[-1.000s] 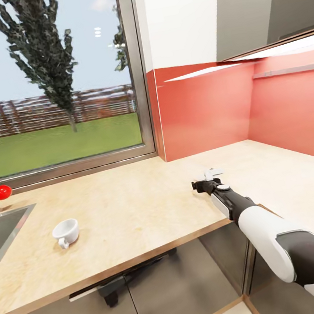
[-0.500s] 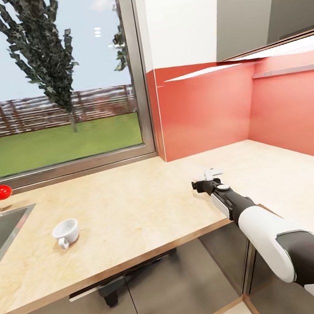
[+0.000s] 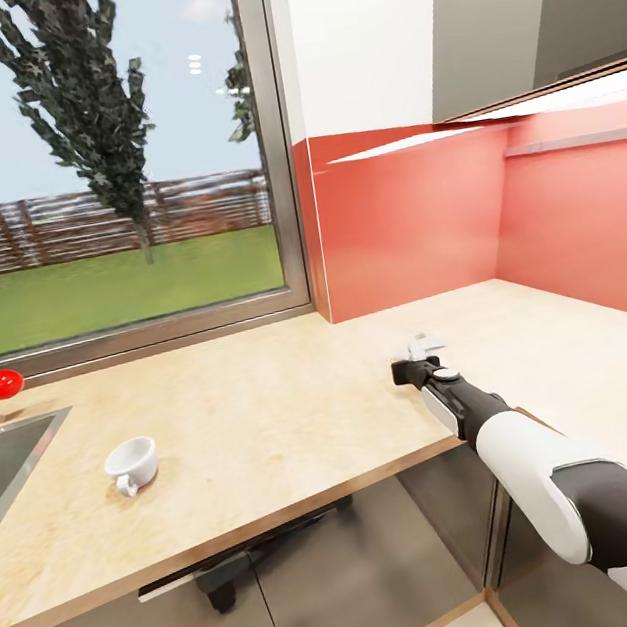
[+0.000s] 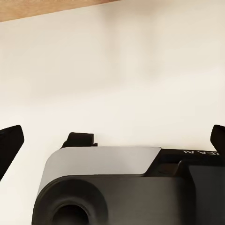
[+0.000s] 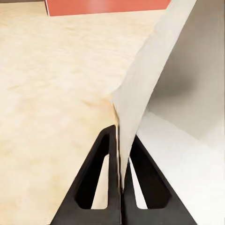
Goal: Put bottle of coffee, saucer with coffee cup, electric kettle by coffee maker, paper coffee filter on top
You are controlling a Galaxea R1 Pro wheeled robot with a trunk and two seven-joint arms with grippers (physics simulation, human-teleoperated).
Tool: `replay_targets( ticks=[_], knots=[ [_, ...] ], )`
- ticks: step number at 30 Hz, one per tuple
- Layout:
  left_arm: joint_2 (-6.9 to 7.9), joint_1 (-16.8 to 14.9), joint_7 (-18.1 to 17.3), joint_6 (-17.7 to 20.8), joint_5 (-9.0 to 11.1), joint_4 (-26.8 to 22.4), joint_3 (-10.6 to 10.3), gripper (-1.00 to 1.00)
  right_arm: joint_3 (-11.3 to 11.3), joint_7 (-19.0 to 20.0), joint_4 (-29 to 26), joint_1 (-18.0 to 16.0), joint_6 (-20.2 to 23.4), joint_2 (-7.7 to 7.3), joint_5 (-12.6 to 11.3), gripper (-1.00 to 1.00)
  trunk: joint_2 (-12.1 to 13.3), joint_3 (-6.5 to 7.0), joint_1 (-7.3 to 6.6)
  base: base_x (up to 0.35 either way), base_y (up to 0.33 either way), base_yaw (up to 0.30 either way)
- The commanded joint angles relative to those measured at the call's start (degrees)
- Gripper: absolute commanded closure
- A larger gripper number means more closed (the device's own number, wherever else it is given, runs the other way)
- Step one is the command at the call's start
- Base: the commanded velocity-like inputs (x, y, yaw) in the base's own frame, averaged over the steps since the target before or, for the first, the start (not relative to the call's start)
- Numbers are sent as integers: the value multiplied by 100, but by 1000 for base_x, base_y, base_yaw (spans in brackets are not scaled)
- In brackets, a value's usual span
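1. As far as the head view shows, I judge the station barely begun: the coffee cup [image 3: 132,462] stands alone on the counter [image 3: 272,431], near its left end beside the sink [image 3: 2,459], with no saucer under it.
2. Coffee maker, kettle, bottle and saucer cannot be checked from these views, so I count their steps as still open.
3. Right gripper [image 5: 123,185]: in the right wrist view its jaws are closed on the paper coffee filter [image 5: 159,84], pinching one thin edge of the sheet right between the two black fingers [image 5: 101,173].
4. From that pinched edge the filter fans out beyond the fingertips, its white folded body rising away from the gripper over the tan counter.
5. In the head view the same right gripper [image 3: 415,363] is low over the counter, right of centre and near its front edge, with the filter [image 3: 425,344] showing as a small white shape at its far side.
6. Left gripper [image 4: 112,136]: the left wrist view shows the two fingers set wide apart, open and holding nothing.
7. Remaining for the filter, in my judgement: carrying it to the coffee maker's top.
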Motion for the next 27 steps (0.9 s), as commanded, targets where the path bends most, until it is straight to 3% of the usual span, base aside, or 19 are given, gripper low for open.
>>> replay_targets(
  ticks=[1, 27],
  knots=[
    [-5, 3, -4, -6, 2, -9, 30, -100, 12, -20, -10, -1, 35, 0, -9, 100, -3, -5, 0, 0, 0, 0],
    [-5, 2, -4, -8, 2, -9, 30, -100, 10, -20, -10, -5, 35, 1, -9, 100, -3, -5, 0, 0, 0, 0]
  ],
)
